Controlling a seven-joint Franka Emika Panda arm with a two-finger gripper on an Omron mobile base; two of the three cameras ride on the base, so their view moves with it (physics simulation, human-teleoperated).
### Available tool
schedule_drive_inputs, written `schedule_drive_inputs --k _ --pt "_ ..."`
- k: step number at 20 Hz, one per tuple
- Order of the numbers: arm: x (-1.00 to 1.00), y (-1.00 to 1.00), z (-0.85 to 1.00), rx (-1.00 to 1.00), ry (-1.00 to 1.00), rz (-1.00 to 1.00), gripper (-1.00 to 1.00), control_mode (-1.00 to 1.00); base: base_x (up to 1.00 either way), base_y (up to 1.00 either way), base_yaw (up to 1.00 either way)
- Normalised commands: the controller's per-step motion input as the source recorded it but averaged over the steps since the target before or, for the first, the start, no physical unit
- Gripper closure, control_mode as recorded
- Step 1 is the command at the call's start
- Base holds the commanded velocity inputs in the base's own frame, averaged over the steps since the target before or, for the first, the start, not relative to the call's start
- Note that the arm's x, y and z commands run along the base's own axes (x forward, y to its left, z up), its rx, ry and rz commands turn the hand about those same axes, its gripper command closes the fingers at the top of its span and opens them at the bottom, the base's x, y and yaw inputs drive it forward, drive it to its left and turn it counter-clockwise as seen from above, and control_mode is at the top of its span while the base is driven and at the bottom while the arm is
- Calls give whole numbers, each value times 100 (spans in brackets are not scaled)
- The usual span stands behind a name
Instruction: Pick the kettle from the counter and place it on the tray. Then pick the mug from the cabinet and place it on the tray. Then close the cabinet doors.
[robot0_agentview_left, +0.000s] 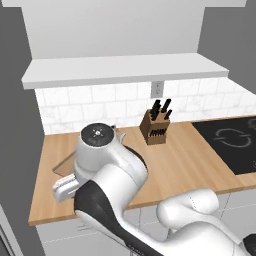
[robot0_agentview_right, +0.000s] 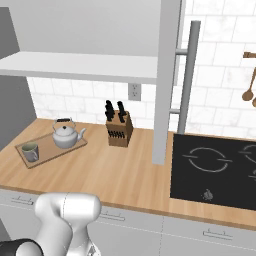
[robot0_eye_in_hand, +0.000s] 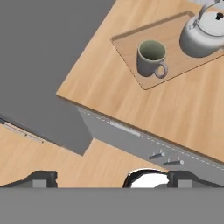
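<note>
Your gripper (robot0_eye_in_hand: 111, 178) hangs with its jaws spread as wide as they go and nothing between them; in the hand view the two dark fingertips (robot0_eye_in_hand: 41, 178) sit far apart at the bottom edge, over the floor just off the counter's front edge.

From the hand view, the tray (robot0_eye_in_hand: 131, 48) lies up at about 1 o'clock from the gripper, well apart from it, resting flat on the counter (robot0_eye_in_hand: 183, 113) near its end. The mug (robot0_eye_in_hand: 151, 57) stands upright on the tray, olive inside showing, its handle turned toward 5 o'clock. The kettle (robot0_eye_in_hand: 203, 33) sits on the same tray at 2 o'clock from the mug, near it but not touching, and is partly cut off by the top right corner of the picture.

In the right base view you see the same pair: mug (robot0_agentview_right: 30, 152) at the near left end of the tray (robot0_agentview_right: 50, 147), kettle (robot0_agentview_right: 65, 134) behind it at 2 o'clock, spout pointing right. A knife block (robot0_agentview_right: 119, 128) stands on the counter (robot0_agentview_right: 110, 175) at 3 o'clock from the kettle, well clear of the tray. One cabinet door (robot0_agentview_right: 167, 80) stands open edge-on toward you, its bar handle (robot0_agentview_right: 187, 75) beside it, above the left edge of the dark cooktop (robot0_agentview_right: 215, 170).

In the left base view the arm covers most of the tray; the knife block (robot0_agentview_left: 156, 126) stands at 2 o'clock from it.
</note>
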Motion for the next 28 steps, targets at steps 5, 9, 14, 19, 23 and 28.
schedule_drive_inputs --k 5,9,14,19,23,28 --pt "-47 1 6 -12 -7 4 -100 -100 0 0 0" --pt "-54 0 5 -22 -7 16 -100 -100 0 0 0" --pt "-52 0 23 -16 -9 14 -100 -100 0 0 0" --pt "-34 2 40 -12 -8 11 -100 -100 0 0 0" --pt "-22 14 27 -16 -31 14 -100 -100 0 0 0" --pt "-33 17 22 -16 -42 10 -100 -100 0 0 0"
